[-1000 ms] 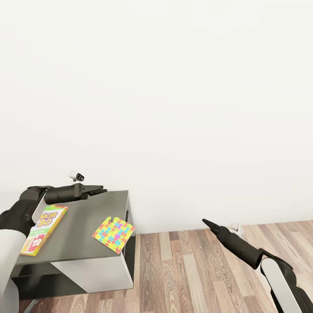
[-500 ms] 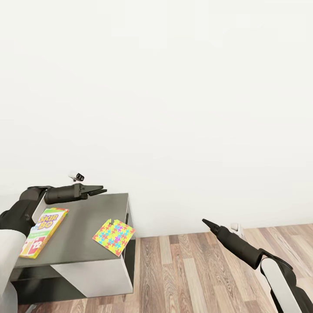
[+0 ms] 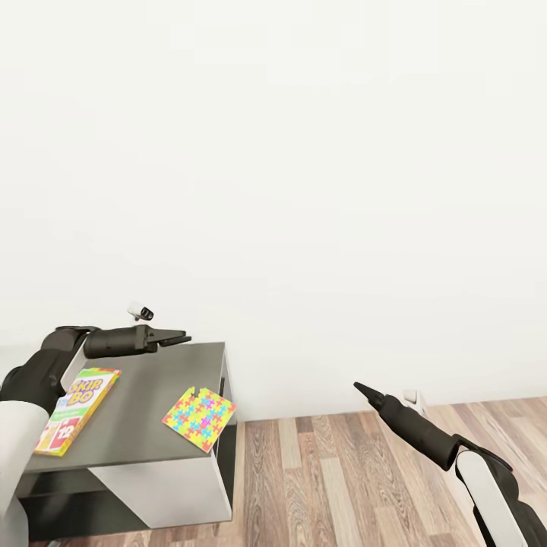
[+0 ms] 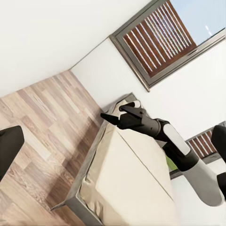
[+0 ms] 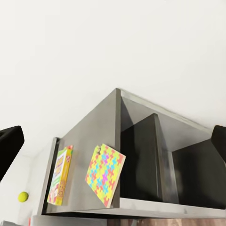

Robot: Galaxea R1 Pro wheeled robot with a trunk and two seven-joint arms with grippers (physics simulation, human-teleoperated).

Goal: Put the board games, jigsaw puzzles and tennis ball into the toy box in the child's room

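Observation:
A yellow-green board game point(image 3: 80, 410) lies flat on the dark grey cabinet top point(image 3: 137, 425) of the table. A bright jigsaw puzzle point(image 3: 199, 418) lies beside it and juts over the cabinet's front corner. My left gripper point(image 3: 184, 337) hovers open above the cabinet's far edge, holding nothing. My right gripper point(image 3: 357, 387) hangs open over the wood floor, well right of the cabinet. The right wrist view shows the jigsaw puzzle point(image 5: 104, 175), the board game point(image 5: 60, 175) and a small yellow tennis ball point(image 5: 22, 197) beyond them. The toy box is out of view.
The cabinet has open dark compartments point(image 5: 141, 160) on its side. A white wall point(image 3: 304, 190) stands right behind it, and wood-plank floor point(image 3: 342, 471) lies to its right. The left wrist view shows the beige bed point(image 4: 127, 174), dark-framed windows point(image 4: 165, 37) and my right arm point(image 4: 183, 150).
The head view has shifted slightly. My left gripper has reached a little farther right along the cabinet's back edge. The right arm, board game and jigsaw have stayed put.

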